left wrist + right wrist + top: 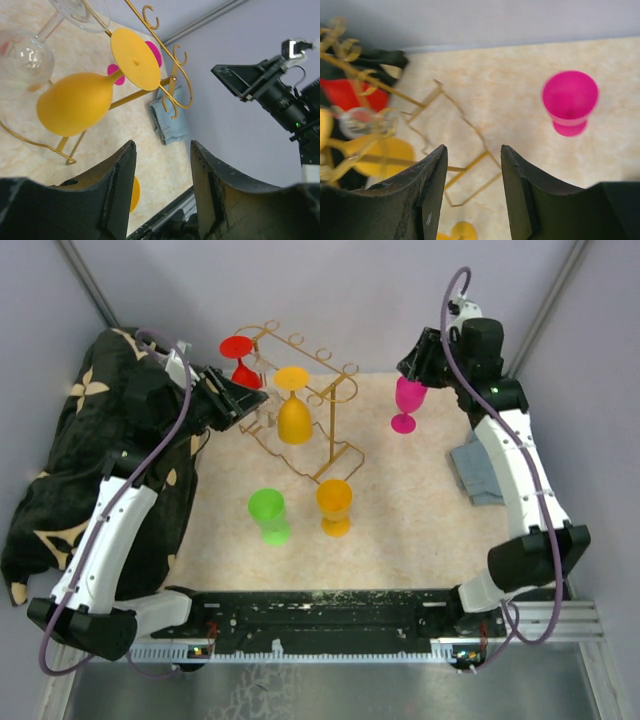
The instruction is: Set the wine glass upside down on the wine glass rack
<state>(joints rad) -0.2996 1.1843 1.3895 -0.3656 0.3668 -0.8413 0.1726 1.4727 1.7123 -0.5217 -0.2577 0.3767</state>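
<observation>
1. Gold wire rack (337, 393) on the desk (420, 520), toward the far edge, a little left of centre; base wires run diagonally toward mid-desk.
2. Hung upside down on the rack: yellow glass (294, 415) at the middle, red glass (240, 352) at the far left end. Clear glass (25, 60) also hung there, between them, plain only in the left wrist view.
3. Left arm (110, 510) reaches to the far left corner. Left jaws part open, nothing between them, pointed at the rack (172, 82) and the hung yellow glass (75, 102), apart from both.
4. Right arm (520, 470) reaches to the far right corner. Right jaws spread, nothing gripped.
5. Pink wine glass (408, 398) upright on the desk near the far right corner, right of the rack and well apart from it. In the overhead view, bowl just under the right jaws; in the right wrist view, pink wine glass (570, 97) off to the right of the fingers, clear of them. Not on the rack.
6. Right wrist view also takes in the rack (465, 122), blurred, with the red glass (350, 95) behind it.
7. Green glass (268, 512) and orange glass (334, 502) side by side on the desk, between the rack and the near edge, close together but not touching.
8. Grey-blue cloth (480, 475) folded at the right edge, under the right arm.
9. Black cloth with gold pattern (60, 470) heaped beyond the left edge, beside the left arm.
</observation>
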